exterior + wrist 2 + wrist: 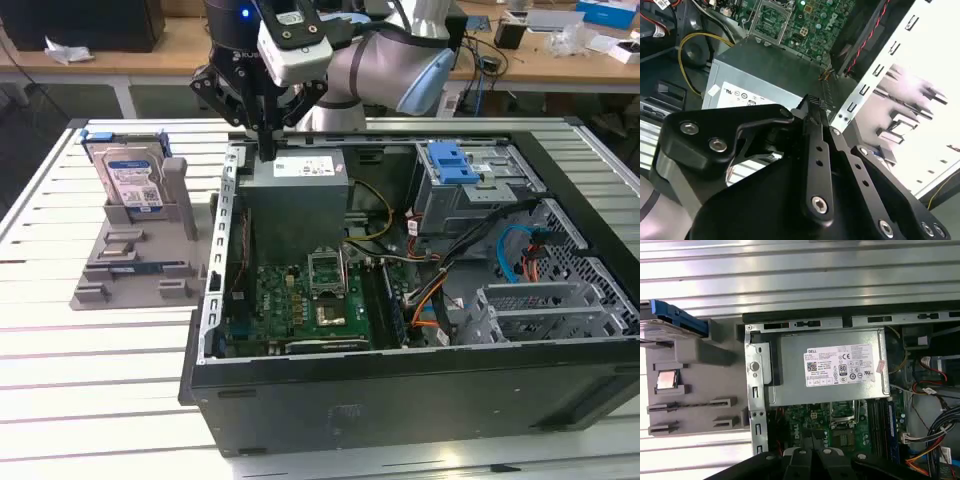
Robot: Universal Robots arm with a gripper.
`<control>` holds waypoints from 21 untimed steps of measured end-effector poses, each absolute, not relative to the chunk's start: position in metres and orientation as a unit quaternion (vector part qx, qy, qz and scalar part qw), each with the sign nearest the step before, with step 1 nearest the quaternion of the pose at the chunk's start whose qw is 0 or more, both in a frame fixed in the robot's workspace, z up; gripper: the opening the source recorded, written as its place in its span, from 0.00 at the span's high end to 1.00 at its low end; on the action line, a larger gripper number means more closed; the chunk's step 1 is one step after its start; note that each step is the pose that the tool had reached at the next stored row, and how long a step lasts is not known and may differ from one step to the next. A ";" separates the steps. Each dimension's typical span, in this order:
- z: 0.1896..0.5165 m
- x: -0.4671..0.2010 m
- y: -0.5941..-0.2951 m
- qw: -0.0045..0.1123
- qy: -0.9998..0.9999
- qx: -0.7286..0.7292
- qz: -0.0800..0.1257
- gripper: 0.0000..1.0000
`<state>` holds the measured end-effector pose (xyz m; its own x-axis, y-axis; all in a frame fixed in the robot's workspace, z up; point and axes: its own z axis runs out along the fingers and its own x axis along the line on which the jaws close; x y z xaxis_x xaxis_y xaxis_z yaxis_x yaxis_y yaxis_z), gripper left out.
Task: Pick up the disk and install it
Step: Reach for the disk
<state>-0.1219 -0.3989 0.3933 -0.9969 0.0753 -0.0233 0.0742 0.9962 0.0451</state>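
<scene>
The disk (135, 180) stands upright in a grey holder (130, 265) on the table, at the exterior view's left, beside the open computer case (400, 380). Its silver face carries a blue-and-white label and its edges have a blue frame (677, 317). My gripper (267, 150) hangs over the case's rear left corner, just above the grey power-supply box (297, 195), to the right of the disk and apart from it. In the second wrist view the two black fingers (812, 102) lie pressed together with nothing between them.
Inside the case lie a green motherboard (300, 300), coloured cables (440, 290) and a metal drive cage with a blue latch piece (450, 160). The slatted white table (90, 360) runs to the left and front. Desks with clutter stand behind.
</scene>
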 end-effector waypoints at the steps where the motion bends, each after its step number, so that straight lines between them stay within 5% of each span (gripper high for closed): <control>1: 0.393 -0.126 -0.399 0.012 0.999 0.037 0.022 0.89; 21: 0.391 -0.220 -0.386 0.013 0.999 0.037 0.022 0.89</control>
